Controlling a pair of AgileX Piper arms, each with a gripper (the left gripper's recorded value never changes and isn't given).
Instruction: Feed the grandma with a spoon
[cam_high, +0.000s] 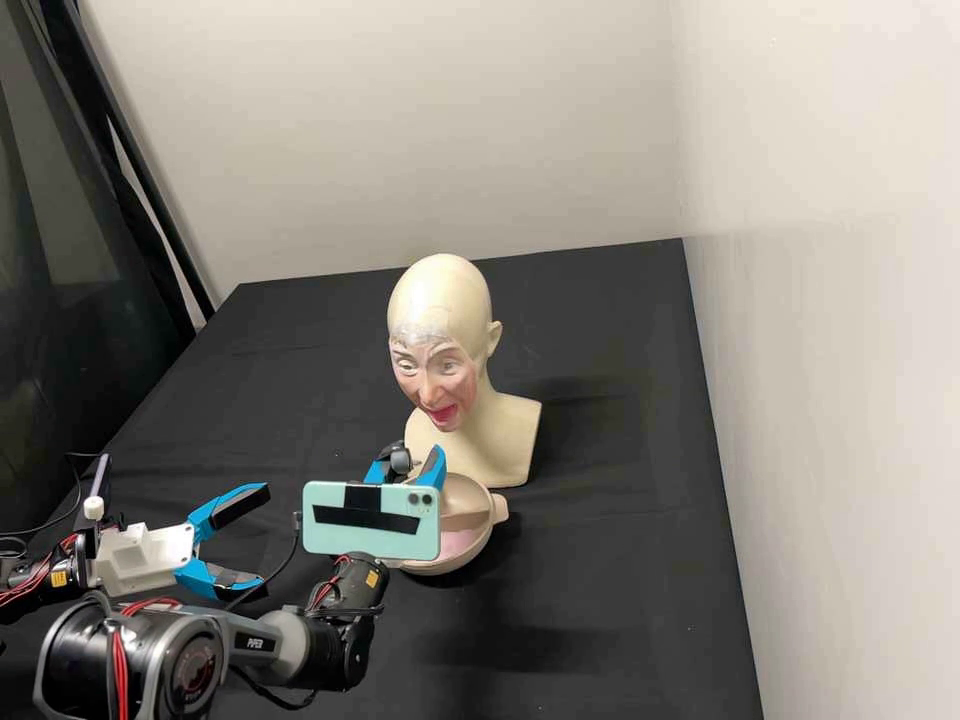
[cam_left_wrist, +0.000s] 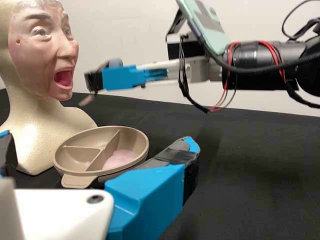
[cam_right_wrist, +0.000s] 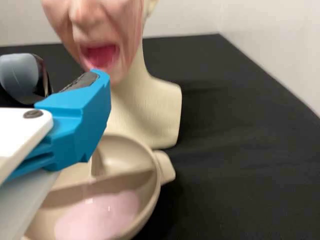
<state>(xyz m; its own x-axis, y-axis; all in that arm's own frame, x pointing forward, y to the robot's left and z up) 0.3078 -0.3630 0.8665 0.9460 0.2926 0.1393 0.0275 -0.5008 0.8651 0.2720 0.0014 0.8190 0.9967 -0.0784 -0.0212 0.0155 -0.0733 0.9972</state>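
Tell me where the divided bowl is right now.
In the high view the divided bowl sits on the bench just in front of the mannequin head, below the right tool.

Open-mouthed grandma head (cam_high: 445, 360) upright just behind divided beige bowl (cam_high: 470, 490)

The scene is lit brightly and evenly. Soft shadows are thrown across the black cloth-covered bench (cam_high: 620, 330) toward the white side wall (cam_high: 830, 350) by the pale bald mannequin head (cam_high: 440, 300), whose crown carries a mild sheen.
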